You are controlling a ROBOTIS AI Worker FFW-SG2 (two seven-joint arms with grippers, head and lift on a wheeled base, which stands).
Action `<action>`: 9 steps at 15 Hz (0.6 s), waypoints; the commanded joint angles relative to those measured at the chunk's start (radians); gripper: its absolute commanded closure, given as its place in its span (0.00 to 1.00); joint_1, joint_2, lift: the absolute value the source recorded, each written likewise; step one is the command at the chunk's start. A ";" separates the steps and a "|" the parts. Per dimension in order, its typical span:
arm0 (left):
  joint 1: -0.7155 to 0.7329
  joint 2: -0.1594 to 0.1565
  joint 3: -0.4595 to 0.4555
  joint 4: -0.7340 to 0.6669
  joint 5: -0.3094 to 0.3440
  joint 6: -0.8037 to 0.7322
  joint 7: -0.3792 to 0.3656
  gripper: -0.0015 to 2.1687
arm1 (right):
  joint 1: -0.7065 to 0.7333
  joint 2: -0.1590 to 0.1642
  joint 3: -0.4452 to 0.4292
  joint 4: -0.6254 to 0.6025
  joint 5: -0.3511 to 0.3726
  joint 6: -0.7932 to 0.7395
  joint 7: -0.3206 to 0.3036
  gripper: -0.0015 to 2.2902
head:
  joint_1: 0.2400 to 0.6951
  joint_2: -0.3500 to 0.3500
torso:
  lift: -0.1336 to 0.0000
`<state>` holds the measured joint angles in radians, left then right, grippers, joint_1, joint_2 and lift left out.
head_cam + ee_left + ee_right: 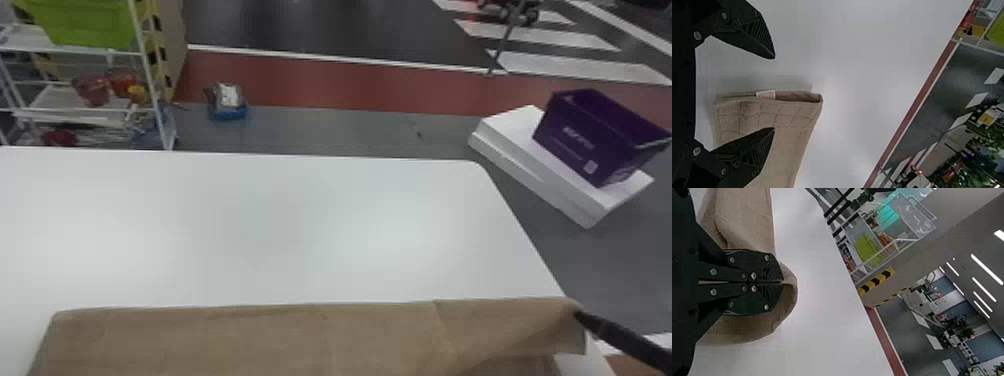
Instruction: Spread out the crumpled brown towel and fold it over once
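on the white table (250,225) before me, the brown towel (250,335) lies as a long band at the near side, from 7 o'clock round to 4 o'clock in the head view. its far edge runs fairly straight, and a slanting crease crosses its right end.

my right gripper (580,316) reaches in from 4 o'clock, clenched on the towel near its far right corner; the right wrist view shows the cloth bulging around the closed fingers. my left gripper (774,93) is released, its fingers wide apart at the towel's left end, where a white tag (766,94) pokes out between two layers. i cannot tell whether the lower finger touches the cloth.

i judge the spreading largely done and the fold being made or squared up. the main risk is at 4 o'clock: that corner sits by the table's side edge, so letting go too far out could leave cloth drooping over. with nothing gripping the left end, a hard pull from the right could skew the whole band or deepen that slanting crease. on the left, closing carelessly might catch only the upper layer and slide it off the lower one, or a fingertip could snag and rumple the tagged edge. i would lower the right corner gently before releasing.
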<state>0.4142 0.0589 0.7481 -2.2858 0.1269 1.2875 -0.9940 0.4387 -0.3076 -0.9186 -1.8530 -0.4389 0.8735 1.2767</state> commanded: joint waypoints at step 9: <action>0.046 -0.042 -0.099 -0.006 0.099 0.028 -0.052 0.87 | -0.003 0.004 0.018 -0.006 0.002 0.009 0.001 0.54 | 1.00 0.10 | 0.08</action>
<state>0.4552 0.0176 0.6805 -2.2890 0.2304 1.3152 -1.0464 0.4357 -0.3035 -0.9027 -1.8551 -0.4372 0.8796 1.2768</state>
